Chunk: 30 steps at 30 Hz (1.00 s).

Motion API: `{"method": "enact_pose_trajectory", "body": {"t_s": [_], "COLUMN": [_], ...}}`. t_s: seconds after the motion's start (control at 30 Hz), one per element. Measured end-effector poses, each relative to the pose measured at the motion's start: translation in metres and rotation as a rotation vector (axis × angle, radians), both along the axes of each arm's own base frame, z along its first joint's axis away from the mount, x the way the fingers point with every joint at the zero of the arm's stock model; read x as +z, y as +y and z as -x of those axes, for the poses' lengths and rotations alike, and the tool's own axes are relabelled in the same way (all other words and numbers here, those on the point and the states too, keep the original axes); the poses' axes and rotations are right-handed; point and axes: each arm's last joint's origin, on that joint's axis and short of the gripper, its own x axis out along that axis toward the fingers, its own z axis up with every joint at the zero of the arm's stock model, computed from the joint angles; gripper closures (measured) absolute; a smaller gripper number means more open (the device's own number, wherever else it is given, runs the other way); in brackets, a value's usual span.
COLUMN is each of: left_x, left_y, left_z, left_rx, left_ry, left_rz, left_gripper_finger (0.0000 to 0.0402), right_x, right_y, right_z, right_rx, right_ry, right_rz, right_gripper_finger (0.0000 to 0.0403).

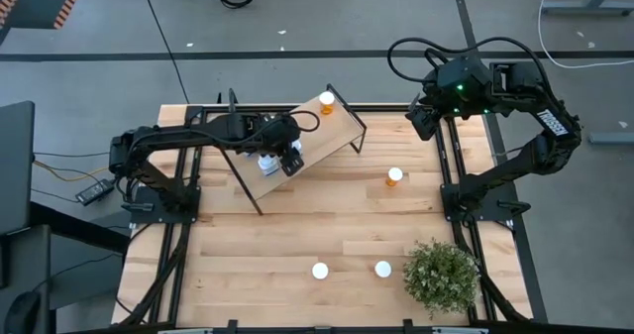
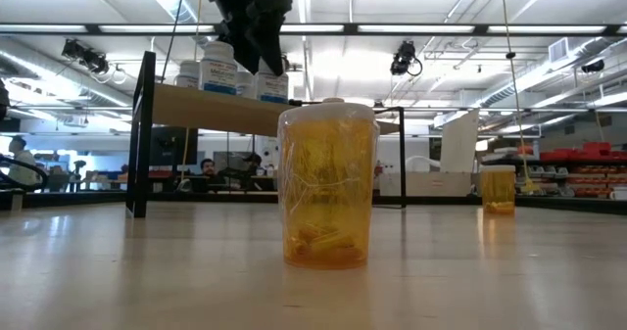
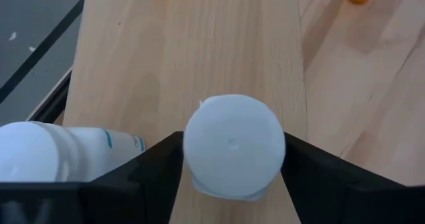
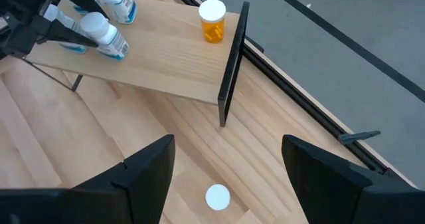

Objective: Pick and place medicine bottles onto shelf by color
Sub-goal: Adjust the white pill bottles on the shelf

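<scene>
The shelf (image 1: pixel 297 141) is a slanted light-wood board on a black frame at the table's far left. My left gripper (image 1: pixel 284 159) is over its left part, shut on a white bottle (image 3: pixel 234 149). Another white bottle (image 3: pixel 40 159) stands close beside it, and more white bottles (image 2: pixel 217 70) show on the shelf in the low view. An orange bottle (image 1: pixel 327 102) stands on the shelf's right end. Another orange bottle (image 1: pixel 394 176) stands on the table. My right gripper (image 4: pixel 229 177) is open and empty, high above the table's far right. My left gripper pinches the white bottle between its two fingers (image 3: pixel 156 167), at or just below the white cap (image 3: pixel 234 144), one finger on each side. The fingers come from above, pointing down at the shelf board. The bottle is upright; whether its base rests on the board, I cannot tell.
Two white-capped bottles (image 1: pixel 320 271) (image 1: pixel 382 269) stand near the table's front edge; the low view shows an orange one (image 2: pixel 328 183) close up. A green potted plant (image 1: pixel 441 277) is at the front right. Bare tabletop lies between the shelf and these.
</scene>
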Motion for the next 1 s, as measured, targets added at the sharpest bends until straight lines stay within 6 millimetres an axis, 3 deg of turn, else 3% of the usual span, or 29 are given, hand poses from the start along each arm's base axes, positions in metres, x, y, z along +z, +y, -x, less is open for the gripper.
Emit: {"method": "enact_pose_trajectory", "body": {"t_s": [0.2, 0.5, 0.73, 1.0], "left_x": [0.003, 0.039, 0.034, 0.031], "left_y": [-0.001, -0.002, -0.007, -0.011], "left_z": [0.001, 0.011, 0.027, 0.025], "left_rx": [0.018, 0.021, 0.041, 0.027], "left_ry": [-0.021, -0.019, 0.149, 0.161], "left_rz": [0.007, -0.001, 0.041, 0.043], "left_gripper_finger": [0.012, 0.0114, 0.0147, 0.0194], "right_x": [0.0, 0.0, 0.0, 0.0], "right_y": [0.0, 0.0, 0.0, 0.0], "right_z": [0.0, 0.0, 0.0, 0.0], "right_rx": [0.001, 0.015, 0.018, 0.028], "right_ry": [0.0, 0.006, 0.007, 0.012], "right_rz": [0.0, 0.005, 0.007, 0.012], "right_gripper_finger": [0.012, 0.012, 0.012, 0.012]}}
